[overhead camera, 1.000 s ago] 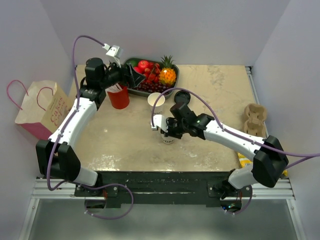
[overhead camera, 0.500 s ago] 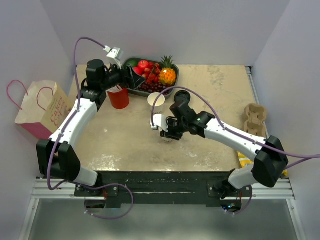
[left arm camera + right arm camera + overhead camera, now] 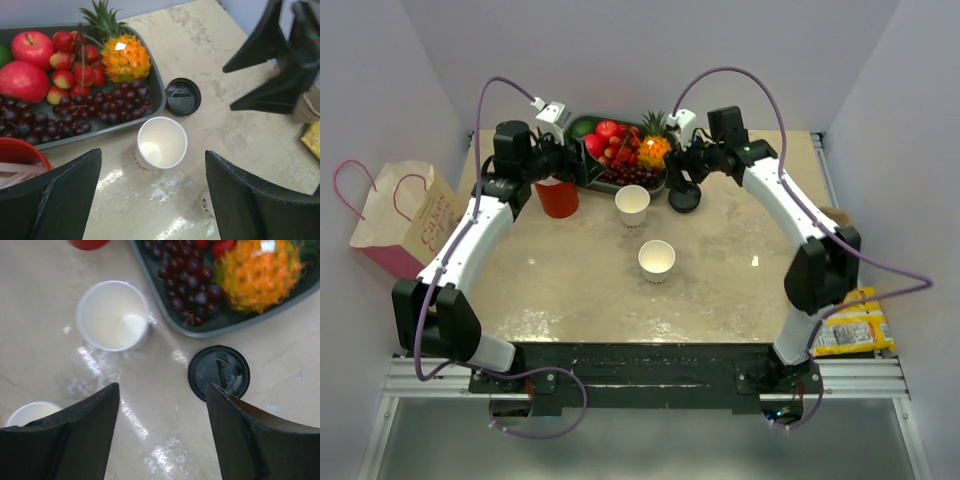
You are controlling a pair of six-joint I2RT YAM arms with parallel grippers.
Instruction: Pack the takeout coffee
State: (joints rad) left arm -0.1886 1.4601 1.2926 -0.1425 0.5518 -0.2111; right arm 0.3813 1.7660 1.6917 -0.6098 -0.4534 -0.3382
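Two white paper cups stand lidless. One, the takeout coffee cup, sits mid-table, and only slivers of it show in the wrist views. The other cup stands nearer the tray. The round black lid lies flat on the table, on neither cup. My right gripper hangs open just above and left of the lid. My left gripper is open over the tray's front edge.
A dark fruit tray lies at the back. A red cup stands to its left. A pink paper bag stands off the left edge. A yellow packet is at the right.
My right gripper has opened and let go of the takeout coffee cup. It has swung back and right to above the lid. The left arm has barely moved.
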